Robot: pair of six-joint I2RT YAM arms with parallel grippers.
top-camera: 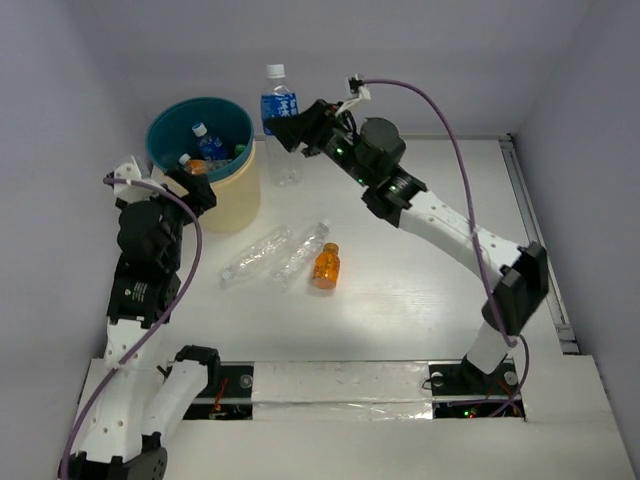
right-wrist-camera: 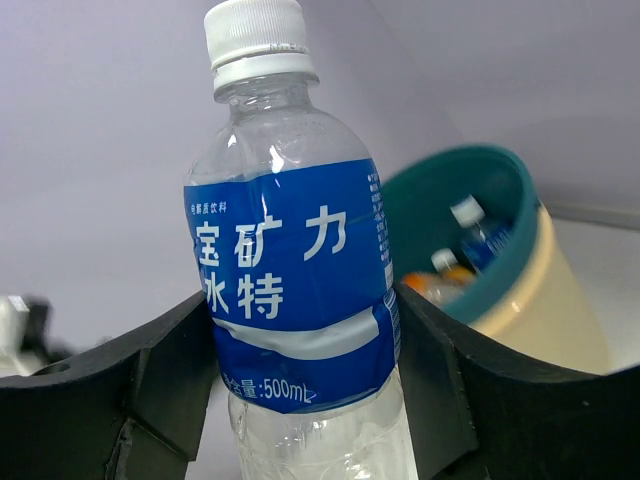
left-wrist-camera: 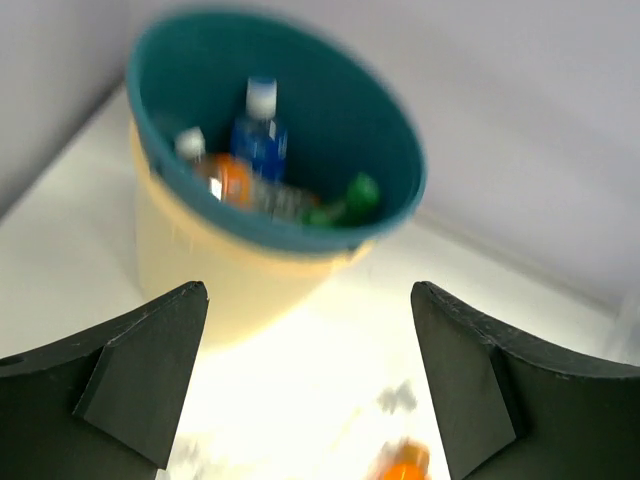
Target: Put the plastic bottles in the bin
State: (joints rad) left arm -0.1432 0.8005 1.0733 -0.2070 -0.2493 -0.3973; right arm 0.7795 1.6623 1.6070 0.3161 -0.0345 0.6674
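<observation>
**A:** Where does the round bucket-like bin [top-camera: 238, 190] stand, the one that is cream outside and teal at the rim and inside?
**B:** At the far left of the white desk [top-camera: 420, 300]. Inside it are a blue-labelled bottle [left-wrist-camera: 260, 135], an orange bottle [left-wrist-camera: 232, 178] and a green bottle [left-wrist-camera: 358, 195].
**A:** And the right tool [top-camera: 290, 130]?
**B:** It is clamped on a clear plastic bottle with blue label and white cap [right-wrist-camera: 290, 290], held upright just right of the bin.
**A:** The left tool [left-wrist-camera: 310, 380]?
**B:** Its fingers stand wide apart and hold nothing. It is at the bin's near-left side, facing the bin.
**A:** Which bottles are outside the bin?
**B:** One clear bottle [top-camera: 257, 256] and a second clear bottle [top-camera: 303, 250] lie side by side on the desk, near-right of the bin. A small orange bottle [top-camera: 326, 266] is just beside them.
</observation>
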